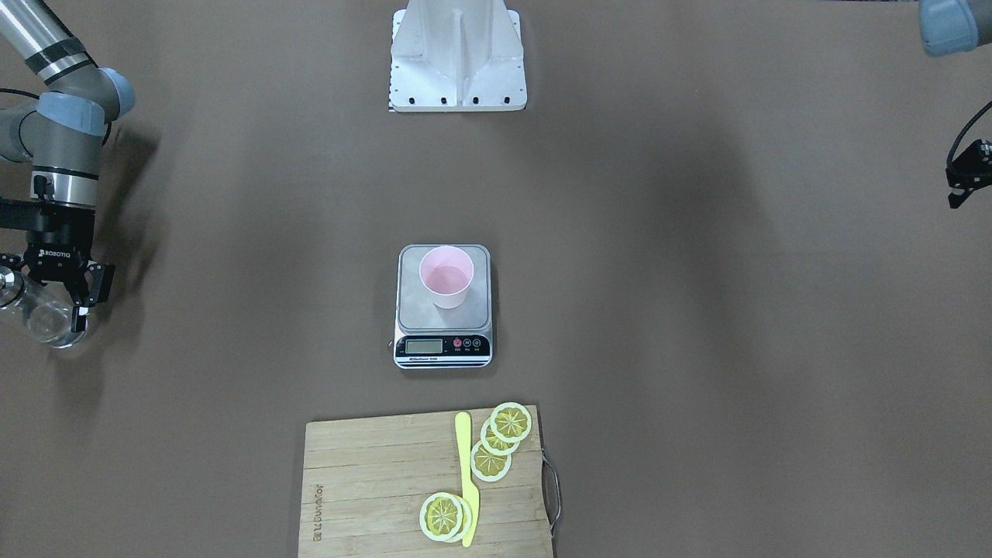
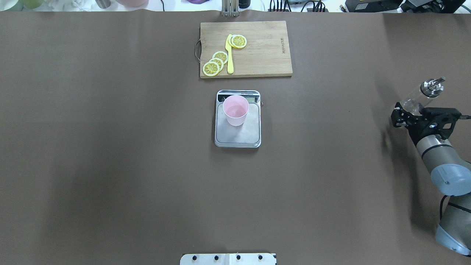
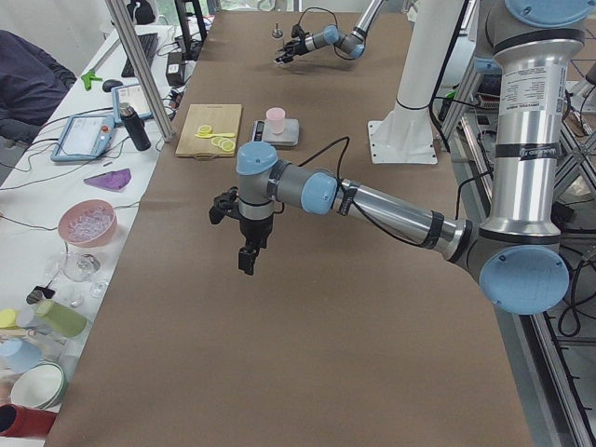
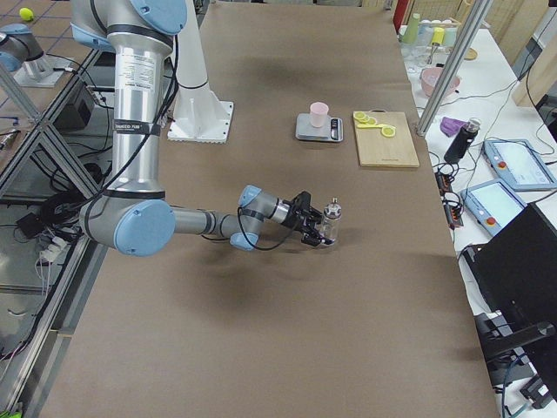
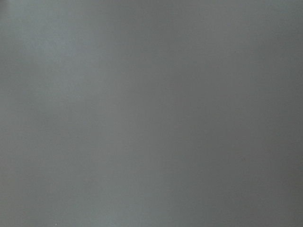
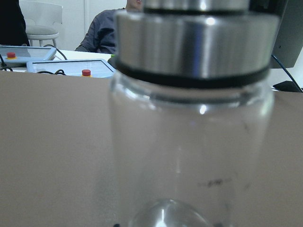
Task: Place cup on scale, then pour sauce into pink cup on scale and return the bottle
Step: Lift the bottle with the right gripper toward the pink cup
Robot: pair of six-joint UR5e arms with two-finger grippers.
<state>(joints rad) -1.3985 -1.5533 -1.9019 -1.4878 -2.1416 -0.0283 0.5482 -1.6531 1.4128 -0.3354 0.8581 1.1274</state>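
Observation:
The pale pink cup (image 1: 446,275) stands upright on the grey platform of the scale (image 1: 411,311), at mid-table; a faint liquid level shows inside it. The clear bottle (image 2: 419,96), with its silver spout, is held above the table far to my right. My right gripper (image 2: 411,109) is shut on the bottle's lower body, reaching in sideways. It fills the right wrist view as the bottle (image 6: 191,118); the sauce in it is too clear to make out. My left gripper (image 3: 249,263) hangs fingers-down over bare table far to my left, holding nothing; I cannot tell its state.
A wooden cutting board (image 2: 265,55) with lemon slices (image 2: 215,62) and a yellow knife (image 2: 230,55) lies just beyond the scale. The white robot pedestal (image 1: 457,62) stands across the scale from it. A person (image 3: 28,88) sits at a cluttered side table past the far edge.

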